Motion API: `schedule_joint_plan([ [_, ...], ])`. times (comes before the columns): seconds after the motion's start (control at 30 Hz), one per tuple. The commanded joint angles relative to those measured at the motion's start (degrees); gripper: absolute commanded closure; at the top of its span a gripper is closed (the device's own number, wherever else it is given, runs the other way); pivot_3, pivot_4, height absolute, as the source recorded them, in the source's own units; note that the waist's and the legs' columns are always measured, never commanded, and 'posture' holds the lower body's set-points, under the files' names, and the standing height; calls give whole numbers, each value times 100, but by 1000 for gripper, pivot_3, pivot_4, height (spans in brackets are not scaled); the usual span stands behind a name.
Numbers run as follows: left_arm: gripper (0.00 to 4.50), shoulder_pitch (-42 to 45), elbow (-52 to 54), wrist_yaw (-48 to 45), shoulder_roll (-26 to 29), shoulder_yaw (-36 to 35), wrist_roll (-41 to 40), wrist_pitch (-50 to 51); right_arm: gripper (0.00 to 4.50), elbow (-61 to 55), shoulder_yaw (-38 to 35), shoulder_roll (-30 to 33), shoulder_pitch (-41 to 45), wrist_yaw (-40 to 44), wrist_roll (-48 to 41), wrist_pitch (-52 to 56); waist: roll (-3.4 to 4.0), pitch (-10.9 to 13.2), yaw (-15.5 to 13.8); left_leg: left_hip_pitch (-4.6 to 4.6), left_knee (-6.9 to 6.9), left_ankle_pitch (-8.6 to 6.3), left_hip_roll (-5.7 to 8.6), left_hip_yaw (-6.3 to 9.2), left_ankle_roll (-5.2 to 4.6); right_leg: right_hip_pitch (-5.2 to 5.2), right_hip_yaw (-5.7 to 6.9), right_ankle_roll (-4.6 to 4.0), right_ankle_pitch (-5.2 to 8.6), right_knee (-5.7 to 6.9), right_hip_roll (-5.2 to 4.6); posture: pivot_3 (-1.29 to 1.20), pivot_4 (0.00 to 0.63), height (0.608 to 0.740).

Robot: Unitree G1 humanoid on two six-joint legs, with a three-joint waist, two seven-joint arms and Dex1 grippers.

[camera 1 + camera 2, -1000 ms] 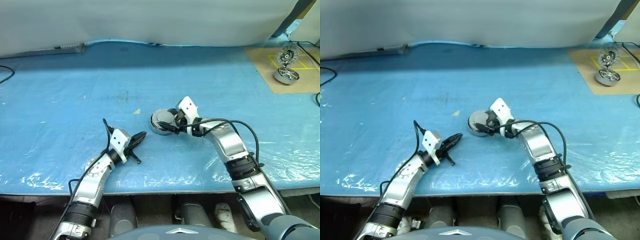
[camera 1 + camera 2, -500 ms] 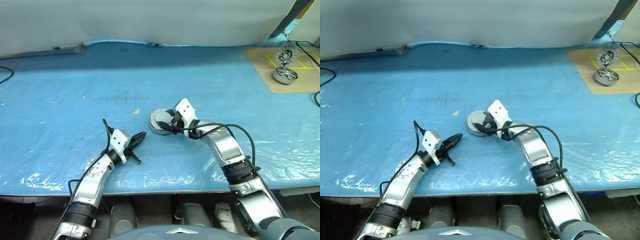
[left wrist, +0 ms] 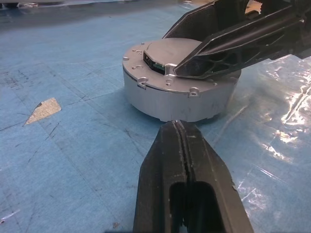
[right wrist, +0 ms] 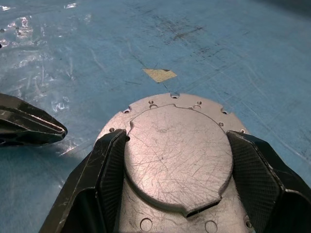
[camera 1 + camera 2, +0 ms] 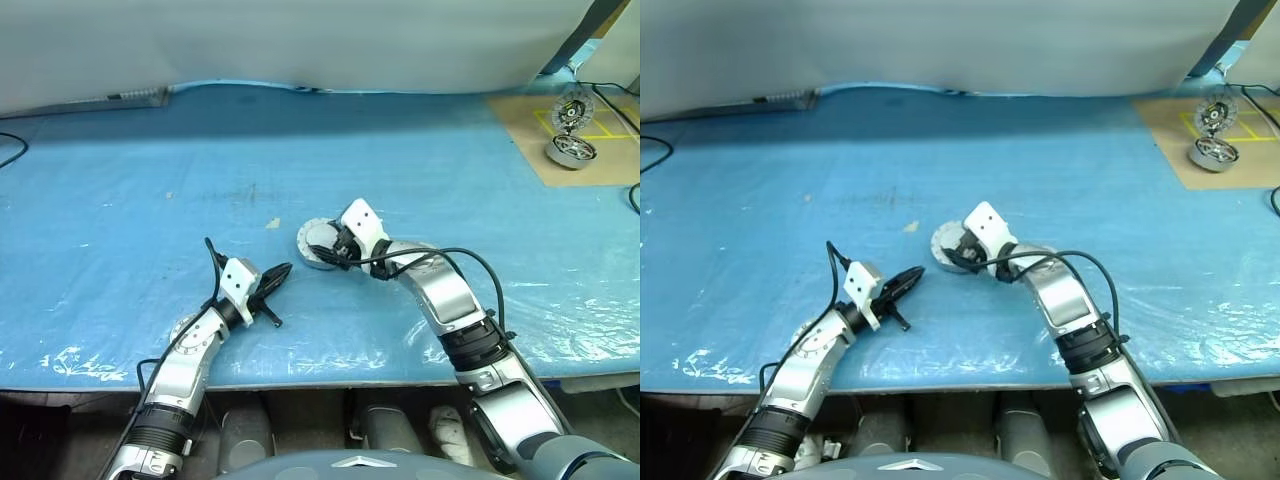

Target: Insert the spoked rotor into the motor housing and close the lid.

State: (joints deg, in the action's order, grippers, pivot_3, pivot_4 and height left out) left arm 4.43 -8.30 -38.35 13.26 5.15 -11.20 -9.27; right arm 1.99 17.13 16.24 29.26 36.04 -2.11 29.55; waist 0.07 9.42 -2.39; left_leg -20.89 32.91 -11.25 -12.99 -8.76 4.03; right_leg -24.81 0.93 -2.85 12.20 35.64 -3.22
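Wide desk (image 5: 120,200) under a blue plastic sheet (image 5: 400,150), with a brown cardboard mat (image 5: 530,130) at the far right corner carrying a duplicate motor (image 5: 572,150), well apart from the work and no obstacle to it. At mid-desk, far from every edge: motor housing (image 3: 180,99), seated flat, with the lid (image 4: 177,160) already folded down onto its rim; spoked rotor judged to be enclosed beneath, so the task judged all but finished. Reaching in from the robot's right and angled slightly downward: right pincer (image 4: 179,141), spread wide across the raised round plate of the lid, one finger against each side of that plate, apparently to grip it and press or steady the closure; firmness of the squeeze not to be told. Lying low and level on the robot's left, aimed at the housing wall and stopped just short of it without touching: left pincer (image 3: 179,126), fully closed and empty, probably parked as a backstop against sliding. Beyond the housing, near it but apart: a small pale scrap of tape (image 5: 273,223) stuck to the sheet. Ample bare sheet all around for lifting away or drawing back; only tight spot the narrow gap between left fingertips and housing wall, with cable loops above both wrists worth watching.
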Motion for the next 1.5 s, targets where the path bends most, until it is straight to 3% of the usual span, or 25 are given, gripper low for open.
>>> schedule_joint_plan([
  [0.03,4500,74,240,143,-15,-144,-148,199,1568,56,191,98,-80,80,139,237,0,0,-4,1,-1,0,0,0,0,4,0,0,0,-1,0,0,150,740],
  [0.2,4500,494,399,643,-30,-486,-474,1404,1568,120,190,122,-57,99,131,227,0,0,-11,6,-5,0,2,0,0,11,0,1,1,-4,0,0,150,740],
  [0.4,4500,1441,408,963,-138,-1184,-1852,3737,1568,277,208,82,-56,70,154,154,-1,-1,-13,13,-5,1,7,0,1,22,-4,1,0,-4,-1,0,150,740],
  [0.5,4500,1941,126,782,-154,-1452,-2421,4407,1568,353,216,54,-33,58,161,124,-1,-1,-13,13,-5,1,8,0,1,24,-4,1,0,-3,-1,0,150,740],
  [0.67,4500,2462,-480,495,-229,-1574,-2836,5059,1568,450,229,20,-20,33,180,67,-1,-1,-2,28,-12,1,12,0,1,39,-9,1,1,-11,-1,0,150,740],
  [0.83,4500,2596,-793,373,-210,-1336,-2630,5261,1568,447,209,-6,-32,-5,176,82,-1,-1,3,36,-19,1,12,1,1,45,-9,2,1,-15,0,0,150,740],
  [1.27,4500,2357,-486,147,-216,-630,-2196,5521,1568,458,172,-36,-31,30,124,52,-3,-2,0,84,-60,0,17,3,1,86,-8,43,23,-56,-1,0,150,740],
  [1.4,4500,2346,-513,146,-175,-558,-2017,5464,220,155,-149,-47,-138,172,-239,289,-1,-3,-23,83,-68,0,20,3,1,93,-5,34,14,-80,-5,0,150,740],
  [1.5,4500,2340,-512,131,-162,-576,-1990,5440,18,-424,-839,-109,-330,307,-1018,896,-1,-3,-86,81,-76,0,24,4,1,91,0,22,8,-94,-10,0,150,740],
])
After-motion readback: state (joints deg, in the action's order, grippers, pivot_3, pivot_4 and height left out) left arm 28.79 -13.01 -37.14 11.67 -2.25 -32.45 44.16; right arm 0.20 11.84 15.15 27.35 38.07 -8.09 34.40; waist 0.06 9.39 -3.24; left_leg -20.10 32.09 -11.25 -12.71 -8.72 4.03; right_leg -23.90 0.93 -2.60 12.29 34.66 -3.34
